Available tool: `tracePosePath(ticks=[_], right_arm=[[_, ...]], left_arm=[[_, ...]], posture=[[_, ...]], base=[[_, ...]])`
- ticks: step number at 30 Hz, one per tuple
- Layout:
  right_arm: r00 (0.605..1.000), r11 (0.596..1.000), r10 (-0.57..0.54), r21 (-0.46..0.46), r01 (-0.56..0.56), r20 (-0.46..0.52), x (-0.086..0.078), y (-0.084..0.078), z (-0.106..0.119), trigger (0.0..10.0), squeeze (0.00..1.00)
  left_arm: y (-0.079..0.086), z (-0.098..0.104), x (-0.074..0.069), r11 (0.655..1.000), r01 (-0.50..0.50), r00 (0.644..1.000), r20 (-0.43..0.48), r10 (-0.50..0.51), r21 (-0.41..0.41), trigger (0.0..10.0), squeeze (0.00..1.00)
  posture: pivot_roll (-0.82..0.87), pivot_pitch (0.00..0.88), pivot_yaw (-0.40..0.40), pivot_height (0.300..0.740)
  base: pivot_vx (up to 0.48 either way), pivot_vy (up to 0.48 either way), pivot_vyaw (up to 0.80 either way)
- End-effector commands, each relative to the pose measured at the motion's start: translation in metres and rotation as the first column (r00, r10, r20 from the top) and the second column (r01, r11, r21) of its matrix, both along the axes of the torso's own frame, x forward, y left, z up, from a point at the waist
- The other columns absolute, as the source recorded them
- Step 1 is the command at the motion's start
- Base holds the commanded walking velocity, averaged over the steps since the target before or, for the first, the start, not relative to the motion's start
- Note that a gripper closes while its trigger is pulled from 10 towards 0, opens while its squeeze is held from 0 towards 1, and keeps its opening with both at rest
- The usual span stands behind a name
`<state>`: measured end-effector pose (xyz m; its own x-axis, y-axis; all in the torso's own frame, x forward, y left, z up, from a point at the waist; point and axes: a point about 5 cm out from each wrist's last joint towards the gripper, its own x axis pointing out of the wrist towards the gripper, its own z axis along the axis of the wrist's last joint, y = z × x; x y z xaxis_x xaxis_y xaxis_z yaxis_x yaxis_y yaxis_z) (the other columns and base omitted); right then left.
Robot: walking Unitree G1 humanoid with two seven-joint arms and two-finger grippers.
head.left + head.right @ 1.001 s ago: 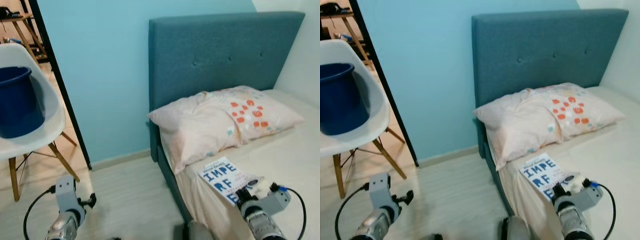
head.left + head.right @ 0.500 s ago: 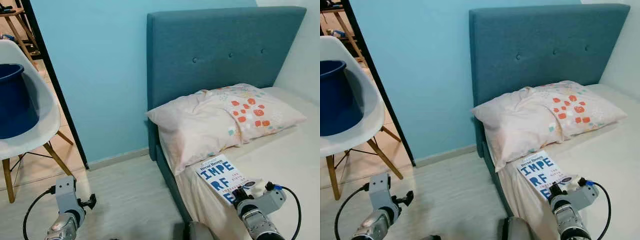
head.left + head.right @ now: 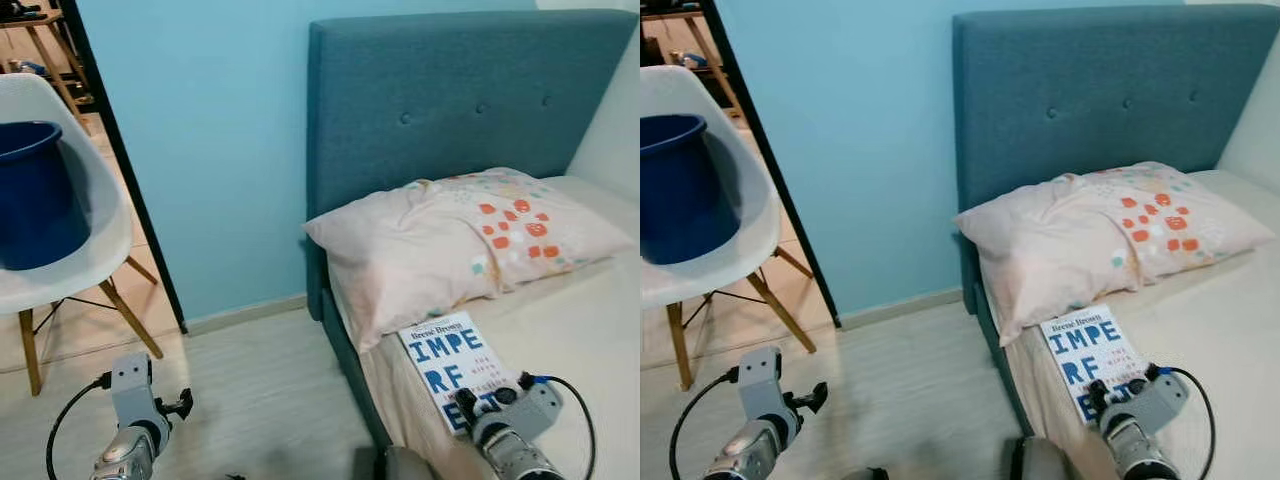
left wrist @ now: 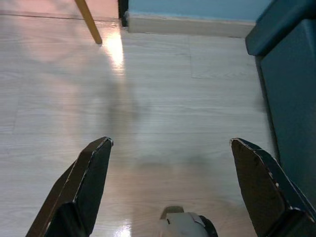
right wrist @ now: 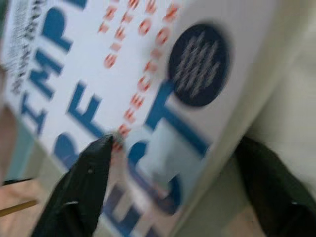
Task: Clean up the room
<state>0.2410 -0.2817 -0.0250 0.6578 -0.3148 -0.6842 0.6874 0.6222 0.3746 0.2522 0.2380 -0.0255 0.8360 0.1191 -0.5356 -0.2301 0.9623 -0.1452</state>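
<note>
Right now the right gripper [image 5: 173, 197] is down over the book [image 3: 452, 362], its two black fingers [image 5: 81, 190] spread wide, one tip over the printed cover and the other just past the book's edge above the pale sheet. Nothing is clamped between them; the cover with its big blue letters and a dark blue round badge lies in the gap, blurred and close. From the head views the book rests flat on the bed [image 3: 590, 320] near the mattress edge, just below the pillow [image 3: 460, 245], and the right arm's wrist comes in over its lower corner. The pillow is pale pink with orange spots and leans towards the teal headboard [image 3: 450, 90].

Over on the other side, the left gripper [image 4: 170, 177] hangs high above the pale wood floor [image 4: 163, 94], fingers wide apart with only bare floorboards between them. Beyond one fingertip runs the dark teal side of the bed frame; ahead of the fingers are the skirting board and one slanted wooden chair leg. That white chair [image 3: 105, 225] stands well away from the bed with a blue bucket [image 3: 40, 195] sitting on its seat.
</note>
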Motion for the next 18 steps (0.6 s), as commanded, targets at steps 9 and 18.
tracePosePath(ticks=[9,18], right_arm=[[0.995,0.924,-0.061,-0.381,0.029,-0.073,0.001,-0.052,0.033,10.0,0.20],[0.949,0.834,0.217,-0.548,-0.059,0.228,0.068,-0.027,0.099,10.0,0.00]], left_arm=[[-0.010,-0.006,-0.004,0.999,0.032,0.999,-0.021,-0.033,-0.029,10.0,0.00],[-0.016,-0.010,-0.007,0.998,0.037,0.999,-0.034,-0.039,-0.055,10.0,0.00]], posture=[[-0.03,0.000,-0.013,0.585],[-0.02,0.000,-0.015,0.600]], base=[[0.000,0.000,0.00],[0.000,0.000,0.00]])
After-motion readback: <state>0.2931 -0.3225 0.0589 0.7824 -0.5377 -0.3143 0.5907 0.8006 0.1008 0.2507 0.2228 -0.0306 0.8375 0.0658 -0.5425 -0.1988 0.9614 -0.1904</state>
